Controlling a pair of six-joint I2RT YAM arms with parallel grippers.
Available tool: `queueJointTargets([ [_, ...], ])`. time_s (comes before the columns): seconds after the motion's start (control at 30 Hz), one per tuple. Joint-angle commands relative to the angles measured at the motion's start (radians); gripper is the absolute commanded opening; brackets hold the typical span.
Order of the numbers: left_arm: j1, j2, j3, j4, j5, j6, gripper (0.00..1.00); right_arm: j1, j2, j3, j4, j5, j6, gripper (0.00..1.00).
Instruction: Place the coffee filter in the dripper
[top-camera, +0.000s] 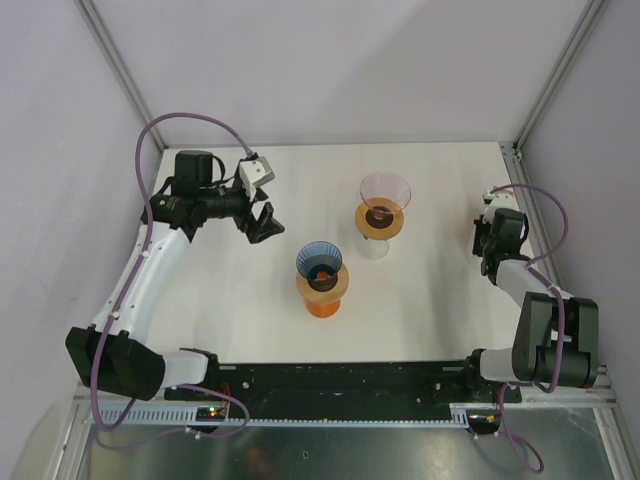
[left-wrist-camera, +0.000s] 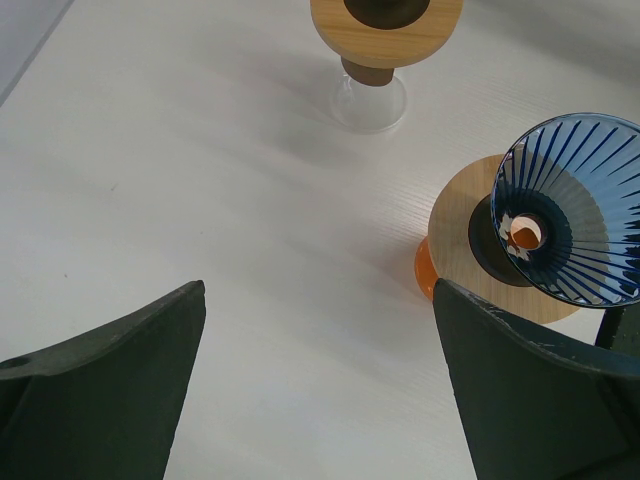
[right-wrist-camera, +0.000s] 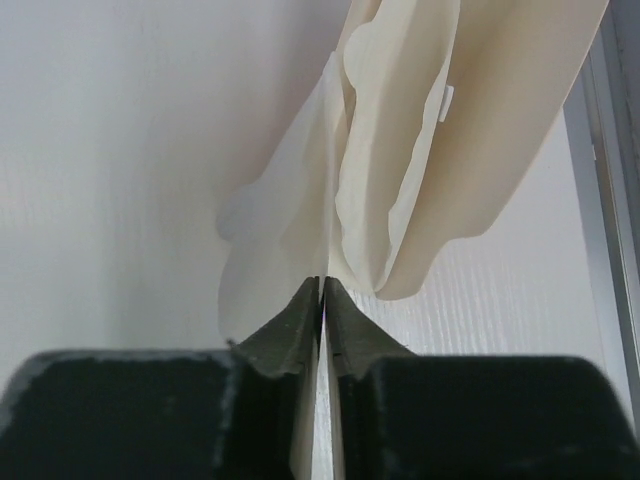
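Above the white table (right-wrist-camera: 480, 320), right fingers (right-wrist-camera: 290, 330) pinch the coffee filter (right-wrist-camera: 400, 150).

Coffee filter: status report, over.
Right gripper shut on coffee filter, at table right edge. Left gripper open, empty, near blue dripper. Blue dripper and pink dripper without filter; nothing seen blocking.

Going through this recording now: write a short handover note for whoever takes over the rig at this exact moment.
Left claw: open, empty, above the table, left of the blue dripper.
Right claw: shut on a coffee filter near the table's right edge.
The blue dripper sits on an orange stand mid-table; the pink dripper stands behind it. Neither shows a filter inside.
Done: filter gripped. Left: carry it to a dripper, seat it, release.
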Motion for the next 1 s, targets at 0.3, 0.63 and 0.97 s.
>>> queueJointTargets([
  [0.3, 0.006, -0.004, 0.027, 0.002, 0.018, 0.023, 1.0, 0.012, -0.141, 0.07, -0.112, 0.053, 0.054, 0.0],
  [0.63, 0.006, -0.002, 0.042, 0.003, 0.02, 0.022, 1.0, 0.031, -0.396, 0.087, -0.235, 0.117, 0.119, 0.0],
  [0.97, 0.006, -0.014, 0.059, 0.002, -0.034, -0.009, 1.0, 0.04, -0.522, 0.311, -0.433, 0.103, 0.216, 0.0],
])
